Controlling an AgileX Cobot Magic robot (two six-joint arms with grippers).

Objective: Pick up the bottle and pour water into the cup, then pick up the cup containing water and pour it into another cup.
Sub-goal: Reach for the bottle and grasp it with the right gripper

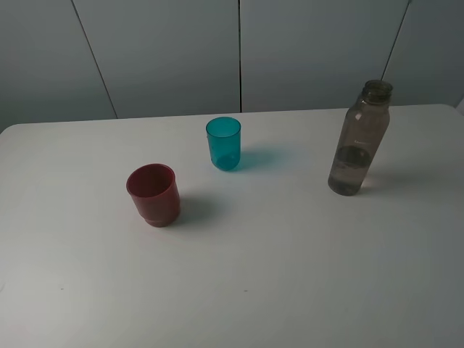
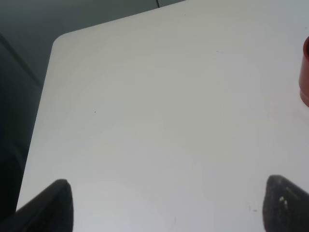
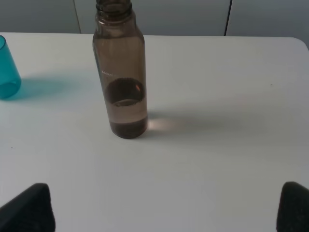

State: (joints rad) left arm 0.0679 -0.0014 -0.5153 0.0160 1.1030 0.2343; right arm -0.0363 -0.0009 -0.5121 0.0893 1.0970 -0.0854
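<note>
The smoky grey-brown bottle stands upright and uncapped at the right of the white table, with water in its lower part. In the right wrist view the bottle is ahead of my right gripper, which is open with wide-spread fingertips and nothing between them. The teal cup stands mid-table toward the back, and the same cup shows at the right wrist view's edge. The dark-red cup sits at the front left. My left gripper is open over bare table, the red cup off to its side.
The white table has a rounded corner near my left gripper, with dark floor beyond its edge. Grey wall panels rise behind the table's far edge. Neither arm shows in the high view.
</note>
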